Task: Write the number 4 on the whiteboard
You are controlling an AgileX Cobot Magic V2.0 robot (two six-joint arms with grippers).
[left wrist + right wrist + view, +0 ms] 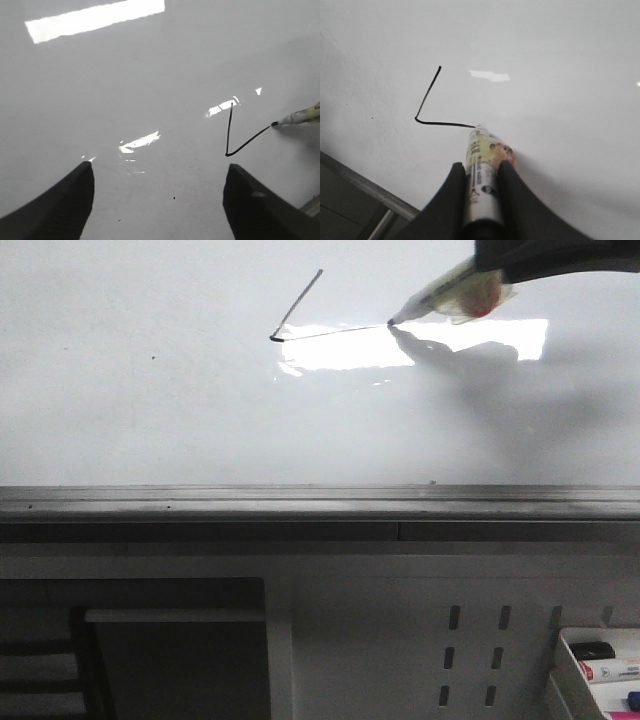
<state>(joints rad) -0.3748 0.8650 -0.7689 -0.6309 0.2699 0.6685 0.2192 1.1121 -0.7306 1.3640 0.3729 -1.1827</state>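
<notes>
My right gripper (481, 172) clamps a marker (481, 175), its two dark fingers (451, 200) pressed against either side of the barrel. The marker's barrel is white with a yellowish label and a patch of red near the grip. In the front view the marker (440, 298) comes in from the upper right, under my dark right arm (560, 258), and slants down to the left so that its tip touches the whiteboard (150, 410).

The number 4 (300, 320) is only partly drawn there: a slanted stroke runs down to the left, then a crossbar runs right from its lower end to the marker tip. No long vertical line is on the board. The strokes sit in the upper middle of the whiteboard, with the crossbar running across a bright rectangular reflection (400, 345). My right wrist view shows the same two strokes (432, 107), with the crossbar ending at the tip.

My left gripper (157, 200) is spread wide and holds nothing; its two dark fingers (60, 205) stand well apart, near the board. In that view the strokes (235, 140) and the marker tip (300, 117) lie off to one side.

Below the whiteboard runs the grey metal ledge (300, 505), and under it a white perforated panel (400, 640). At the lower right a white tray (560, 680) holds a few more markers (605, 670).
</notes>
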